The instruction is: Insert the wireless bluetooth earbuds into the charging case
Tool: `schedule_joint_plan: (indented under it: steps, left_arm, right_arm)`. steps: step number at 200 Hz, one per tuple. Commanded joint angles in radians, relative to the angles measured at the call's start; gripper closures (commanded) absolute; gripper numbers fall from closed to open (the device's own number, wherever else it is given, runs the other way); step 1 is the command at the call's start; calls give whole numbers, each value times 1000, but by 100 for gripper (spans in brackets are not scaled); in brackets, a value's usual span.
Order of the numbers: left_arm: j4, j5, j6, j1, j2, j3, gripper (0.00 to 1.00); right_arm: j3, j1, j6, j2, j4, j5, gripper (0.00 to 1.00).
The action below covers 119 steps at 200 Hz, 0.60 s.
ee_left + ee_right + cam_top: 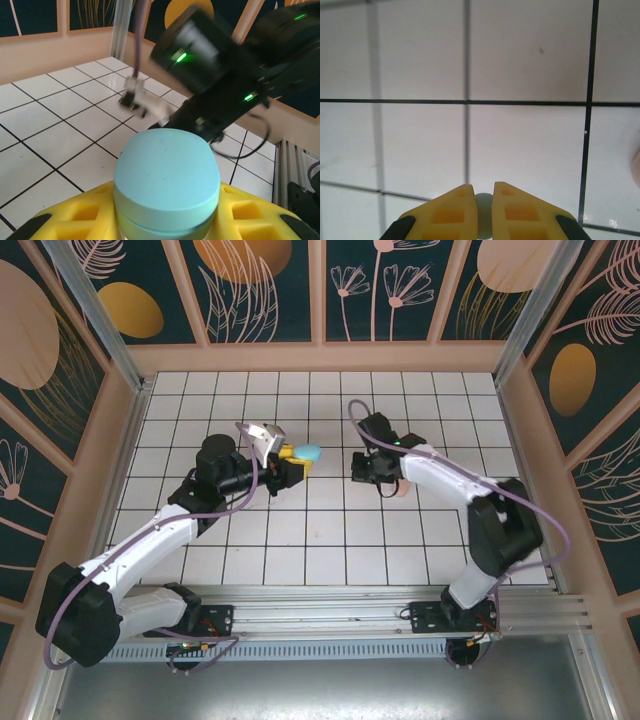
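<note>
My left gripper (291, 454) is shut on the teal charging case (308, 453), held above the tiles. In the left wrist view the oval case (167, 182) sits between the yellow fingers (75, 215) with its lid down on the seam. My right gripper (483, 197) hovers low over the floor and is shut on a tiny pale teal earbud (483, 209), pinched between its yellow fingertips (451, 210). Most of the earbud is hidden by them. From above, the right gripper (366, 470) is about one tile to the right of the case.
A pink rounded thing (401, 489) peeks out from under the right arm, and its edge (637, 170) shows at the right of the right wrist view. The right arm's dark body (235, 75) looms just beyond the case. Peach walls (320, 357) ring the white tiled floor.
</note>
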<state>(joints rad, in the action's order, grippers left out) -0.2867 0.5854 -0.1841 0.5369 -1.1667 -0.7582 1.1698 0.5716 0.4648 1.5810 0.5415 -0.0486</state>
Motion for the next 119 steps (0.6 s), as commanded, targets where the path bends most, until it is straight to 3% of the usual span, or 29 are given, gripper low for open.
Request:
schedule_joint_plan:
  steps: [1, 41, 77, 119]
  left_arm:
    - [-23, 11, 9, 3, -17, -48, 100]
    - [-28, 34, 2, 4, -51, -85, 100]
    - [-23, 42, 10, 3, -57, -93, 100]
    - [-1, 53, 25, 4, -57, -100, 100]
  right_arm:
    - [-26, 34, -46, -146, -63, -49, 97]
    - [-12, 130, -105, -311, -142, -167, 99]
    - [69, 197, -148, -300, -137, -228, 100]
    - [115, 203, -162, -275, -141, -235, 100]
